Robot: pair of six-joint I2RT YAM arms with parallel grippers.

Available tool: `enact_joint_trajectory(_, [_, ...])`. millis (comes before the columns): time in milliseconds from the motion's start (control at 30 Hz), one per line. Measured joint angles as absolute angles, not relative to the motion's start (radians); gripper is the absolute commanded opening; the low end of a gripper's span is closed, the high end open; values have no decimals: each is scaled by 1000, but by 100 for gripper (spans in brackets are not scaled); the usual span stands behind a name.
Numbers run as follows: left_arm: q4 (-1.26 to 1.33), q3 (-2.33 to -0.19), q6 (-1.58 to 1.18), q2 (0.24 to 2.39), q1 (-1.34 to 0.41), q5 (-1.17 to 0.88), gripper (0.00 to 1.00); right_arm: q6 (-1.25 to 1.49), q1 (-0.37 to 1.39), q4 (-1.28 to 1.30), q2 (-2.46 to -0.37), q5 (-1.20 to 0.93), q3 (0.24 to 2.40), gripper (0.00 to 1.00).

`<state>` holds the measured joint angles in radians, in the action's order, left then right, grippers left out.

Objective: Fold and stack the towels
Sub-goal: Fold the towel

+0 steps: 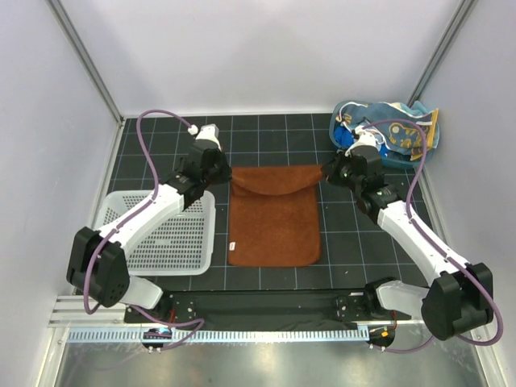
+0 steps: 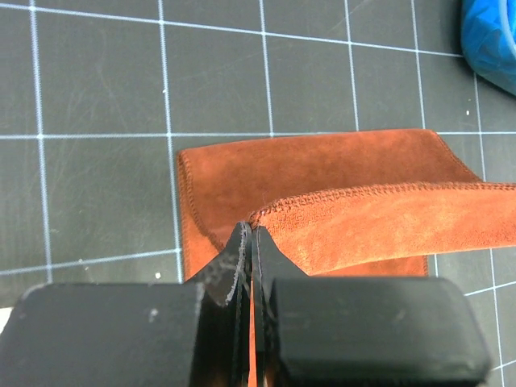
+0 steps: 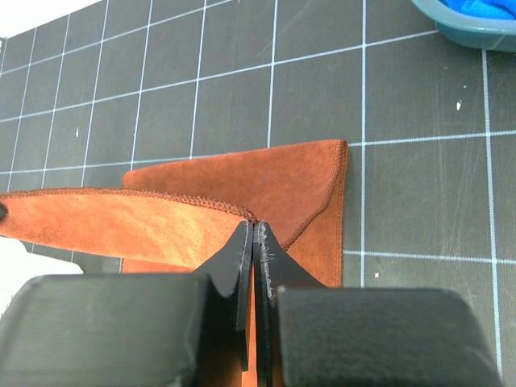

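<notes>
Mat (image 1: pixel 266 137): black w/ white grid, covering the table between the walls.
Rust-brown towel (image 1: pixel 274 222): lying flat mid-mat between the two arms, long side running near-to-far. Far edge is being held up off the mat and is sagging in the middle between the two corners. Stitched hem showing in both wrist views (image 2: pixel 371 193) (image 3: pixel 161 197), w/ a lower layer of the same cloth lying flat beneath it.
Basket (image 1: pixel 161 242): white mesh, sitting left of the towel, near it but not touching, partly under the L forearm.
Tub (image 1: pixel 379 160): blue plastic, sitting at the far-right corner, well apart from the towel; rim peeking into both wrist views (image 2: pixel 492 40) (image 3: pixel 463 28).
Spotted towel (image 1: pixel 407 129): light blue, lying bunched in the tub, spilling over the rim.
Royal-blue towel (image 1: pixel 348 139): showing at the tub's left end.
L gripper (image 2: pixel 248 230): jaws pressing together, pinching the far-left corner of the rust-brown towel.
R gripper (image 3: pixel 251 226): jaws likewise clamping the far-right corner, cloth caught between the tips.
</notes>
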<state>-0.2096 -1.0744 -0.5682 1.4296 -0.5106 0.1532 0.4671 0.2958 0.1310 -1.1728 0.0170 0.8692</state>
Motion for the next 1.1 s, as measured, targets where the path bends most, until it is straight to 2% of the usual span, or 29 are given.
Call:
enact_joint_trajectory(433, [-260,-1073,-564,1365,-511,165,0,471,382,165,-1144,77,819,1])
enact_joint_trajectory(1100, [-315,-969,-562,1288,-561,165,0,481,385,227,-1062,132,762,1])
